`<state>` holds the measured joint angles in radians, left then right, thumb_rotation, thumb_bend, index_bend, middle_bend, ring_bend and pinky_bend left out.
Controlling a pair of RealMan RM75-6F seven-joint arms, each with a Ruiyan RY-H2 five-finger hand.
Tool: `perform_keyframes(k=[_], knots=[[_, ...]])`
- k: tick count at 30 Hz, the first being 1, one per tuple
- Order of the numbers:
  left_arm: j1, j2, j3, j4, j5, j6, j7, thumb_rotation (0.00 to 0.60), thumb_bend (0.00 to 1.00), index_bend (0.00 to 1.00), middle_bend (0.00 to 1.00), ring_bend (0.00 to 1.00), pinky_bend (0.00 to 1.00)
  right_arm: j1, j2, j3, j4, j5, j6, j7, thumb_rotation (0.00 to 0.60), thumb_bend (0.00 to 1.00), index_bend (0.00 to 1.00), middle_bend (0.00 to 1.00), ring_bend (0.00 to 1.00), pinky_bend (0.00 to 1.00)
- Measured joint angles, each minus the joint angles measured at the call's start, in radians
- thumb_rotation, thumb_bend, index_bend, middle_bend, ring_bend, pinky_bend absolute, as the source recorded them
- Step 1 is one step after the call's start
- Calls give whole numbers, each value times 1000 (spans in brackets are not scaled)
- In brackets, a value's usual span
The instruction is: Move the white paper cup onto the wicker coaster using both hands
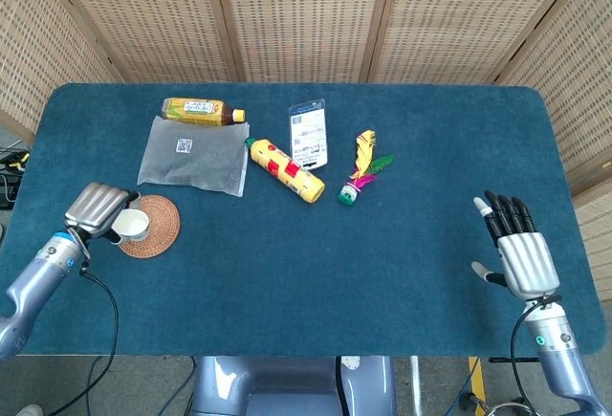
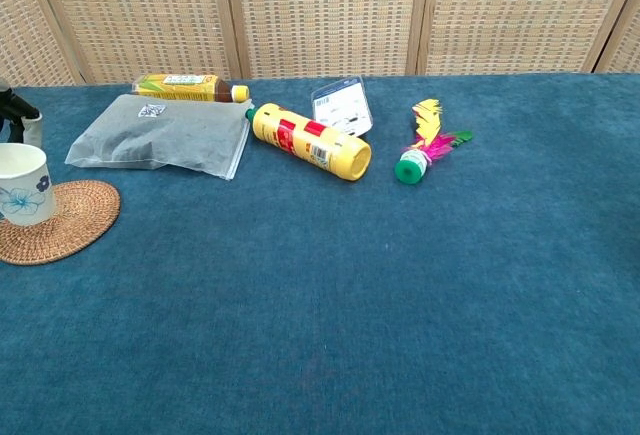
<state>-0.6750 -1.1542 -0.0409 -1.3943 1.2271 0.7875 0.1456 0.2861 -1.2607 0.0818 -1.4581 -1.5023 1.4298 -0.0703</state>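
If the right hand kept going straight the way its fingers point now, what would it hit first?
Probably nothing on the table. The right hand is open near the table's near right corner, fingers pointing toward the far edge and slightly left. Only bare blue table lies ahead; the feathered shuttlecock sits well left of that line.

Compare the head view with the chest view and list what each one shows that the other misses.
Only the head view shows the right robot hand, open with nothing in it, and the left robot hand whole, around the white paper cup. Only the chest view shows the blue flower print on the cup's side. Both share the cup on the wicker coaster, the yellow bottle and the feather shuttlecock.
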Motion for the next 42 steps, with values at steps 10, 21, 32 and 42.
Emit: perform_keyframes(k=[10,21,32,42], knots=[[13,-95,-2,155,45,-13,-129,600,16,464,501,498,456,-8,4,7,1,4,1,7,600,0,0,0,0,0],[1,-134,6,208,87,-43,-188,600,0,0,0,0,122,-18,12,13,-3,1,5,17,600,0,0,0,0,0],[93,14,16,88,159,149,-312,600,0,0,0,0,0,-24,22,13,-25,-23,18,28,600,0,0,0,0,0],[324,81,-12,-123,49,499,-231,600,0,0,0,0,0,-36,33,16,-49,-20,28,1,600,0,0,0,0,0]])
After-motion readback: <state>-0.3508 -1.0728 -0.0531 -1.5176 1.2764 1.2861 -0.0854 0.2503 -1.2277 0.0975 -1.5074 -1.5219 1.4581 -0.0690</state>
